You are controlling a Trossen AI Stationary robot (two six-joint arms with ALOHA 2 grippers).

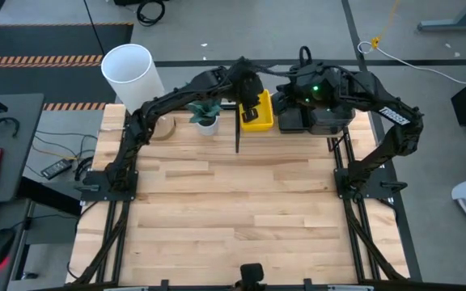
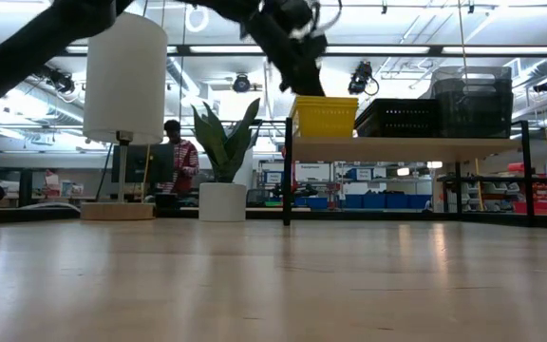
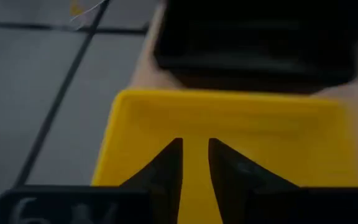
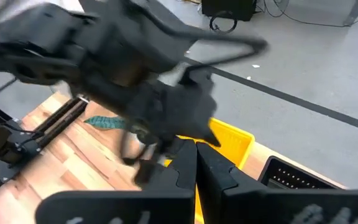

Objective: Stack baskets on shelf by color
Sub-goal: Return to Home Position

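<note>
Your left end effector (image 3: 195, 146) hangs just above the yellow basket (image 2: 325, 115) on the shelf (image 2: 402, 148), fingers (image 3: 165, 169) a slit apart, holding nothing. Your right end effector (image 4: 196, 150), clenched empty, hovers over the dark baskets (image 2: 402, 116) alongside.

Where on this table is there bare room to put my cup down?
The wide tabletop between the arm bases is bare. The far edge is crowded: lamp, plant, and the shelf with a yellow basket, black baskets, grey baskets, both arms' jaws above it.
</note>
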